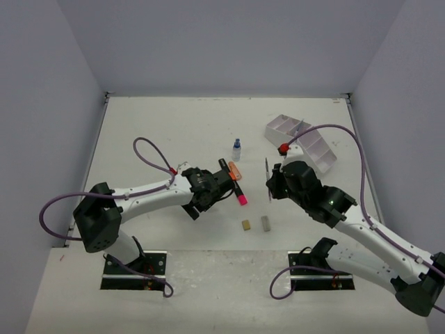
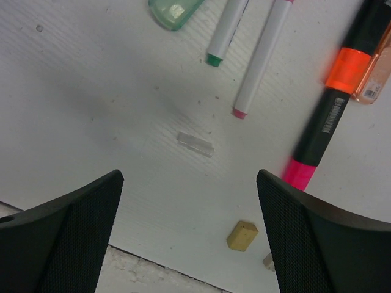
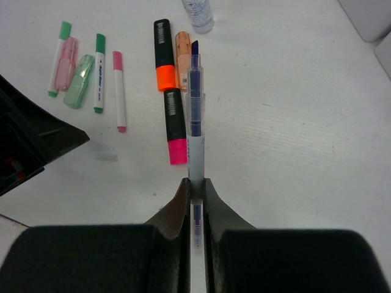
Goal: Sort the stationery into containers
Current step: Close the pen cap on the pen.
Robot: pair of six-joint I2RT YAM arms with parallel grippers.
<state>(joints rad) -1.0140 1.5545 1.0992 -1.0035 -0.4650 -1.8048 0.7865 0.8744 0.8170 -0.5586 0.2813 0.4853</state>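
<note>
Right hand (image 3: 195, 183): pinching a blue pen (image 3: 195, 110) tight. The pen sticks straight out past the fingers, above the tabletop (image 3: 293, 122).
Left hand (image 2: 189, 183): spread wide, holding nothing. A small clear bit (image 2: 195, 144) shows between its two fingers, down on the tabletop.
Markers (image 2: 330, 116): one black with orange and one black with pink, lying flat, just beside an orange highlighter (image 2: 374, 73).
Thin pens: green-tipped pen (image 2: 223, 33) and pink-tipped pen (image 2: 263, 58) lie side by side, left of the markers.
Highlighters: green highlighter (image 3: 78, 88) and pink highlighter (image 3: 66, 70) lie close together, next to the thin pens.
Erasers: tan eraser (image 1: 246, 225) and grey eraser (image 1: 265, 223), near each other, between the two arms.
Bottle (image 1: 236, 149): standing up, past the markers.
Box (image 1: 284, 127): white, far right on the tabletop, well apart from the thin pens.
</note>
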